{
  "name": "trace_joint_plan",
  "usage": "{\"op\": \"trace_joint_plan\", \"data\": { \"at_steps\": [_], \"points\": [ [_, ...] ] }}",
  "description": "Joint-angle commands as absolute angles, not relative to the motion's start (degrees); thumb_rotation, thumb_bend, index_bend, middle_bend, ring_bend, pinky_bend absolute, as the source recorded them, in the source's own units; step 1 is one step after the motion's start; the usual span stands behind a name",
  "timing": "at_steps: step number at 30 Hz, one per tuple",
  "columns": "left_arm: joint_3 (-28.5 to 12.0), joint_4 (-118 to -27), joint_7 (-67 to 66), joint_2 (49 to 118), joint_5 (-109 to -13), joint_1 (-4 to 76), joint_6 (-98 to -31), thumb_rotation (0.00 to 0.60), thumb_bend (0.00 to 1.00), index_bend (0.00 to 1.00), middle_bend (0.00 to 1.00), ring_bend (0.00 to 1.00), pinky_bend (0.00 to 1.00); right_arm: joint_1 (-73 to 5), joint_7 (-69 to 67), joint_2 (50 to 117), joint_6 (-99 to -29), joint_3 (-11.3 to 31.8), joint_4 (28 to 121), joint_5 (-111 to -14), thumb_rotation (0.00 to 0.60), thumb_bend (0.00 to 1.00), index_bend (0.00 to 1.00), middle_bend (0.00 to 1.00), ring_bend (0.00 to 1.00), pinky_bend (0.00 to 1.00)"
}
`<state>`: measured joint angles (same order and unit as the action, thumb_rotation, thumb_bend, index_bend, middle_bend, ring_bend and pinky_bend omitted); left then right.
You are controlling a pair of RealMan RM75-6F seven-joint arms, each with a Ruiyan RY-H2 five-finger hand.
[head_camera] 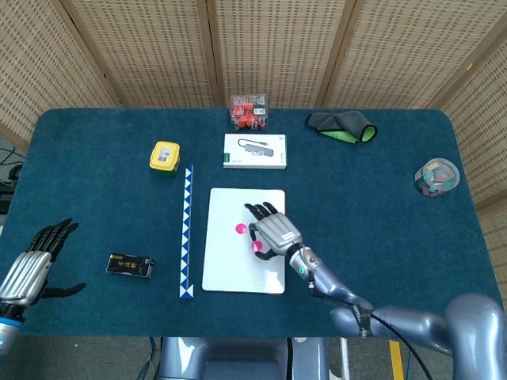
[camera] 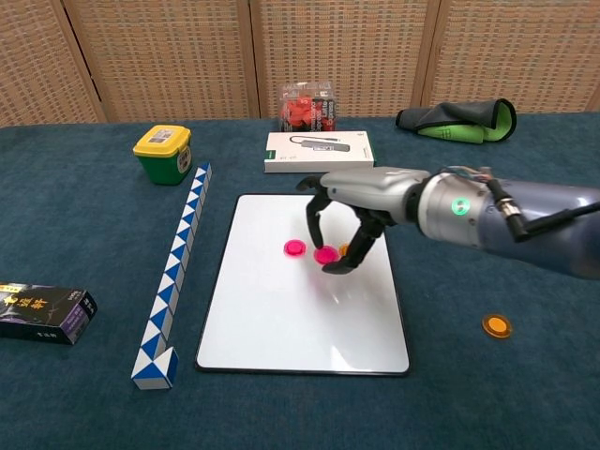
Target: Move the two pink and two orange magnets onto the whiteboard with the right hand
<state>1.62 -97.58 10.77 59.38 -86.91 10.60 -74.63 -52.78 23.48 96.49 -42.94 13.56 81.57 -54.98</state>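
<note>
My right hand (camera: 361, 202) is over the middle of the whiteboard (camera: 281, 323) and pinches a pink magnet (camera: 325, 255) between thumb and fingertips, close to the board's surface. Just left of it, another pink magnet (camera: 295, 247) lies on the board. One orange magnet (camera: 344, 249) on the board peeks out behind the fingers. The second orange magnet (camera: 497, 325) lies on the blue cloth to the right of the board. In the head view the right hand (head_camera: 273, 228) holds the pink magnet (head_camera: 257, 246) beside the board's pink magnet (head_camera: 240, 229). My left hand (head_camera: 28, 265) rests open at the table's left edge.
A blue-white snake puzzle (camera: 178, 267) runs along the board's left side. Behind the board are a white box (camera: 319, 152) and a red-filled clear box (camera: 307, 105). A yellow tub (camera: 162, 153), black box (camera: 42, 312), dark cloth (camera: 459, 120) and bowl (head_camera: 436, 176) stand around.
</note>
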Motion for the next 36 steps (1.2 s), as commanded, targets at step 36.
{"op": "trace_joint_plan", "data": {
  "at_steps": [36],
  "points": [
    [1.9, -97.3, 12.3, 58.9, -87.3, 10.6, -74.4, 0.600, 0.00, 0.00, 0.00, 0.00, 0.00, -58.6, 31.3, 94.0, -50.0, 10.2, 86.2, -45.7, 0.600, 0.20, 0.32, 0.00, 0.00, 0.00]
  ]
}}
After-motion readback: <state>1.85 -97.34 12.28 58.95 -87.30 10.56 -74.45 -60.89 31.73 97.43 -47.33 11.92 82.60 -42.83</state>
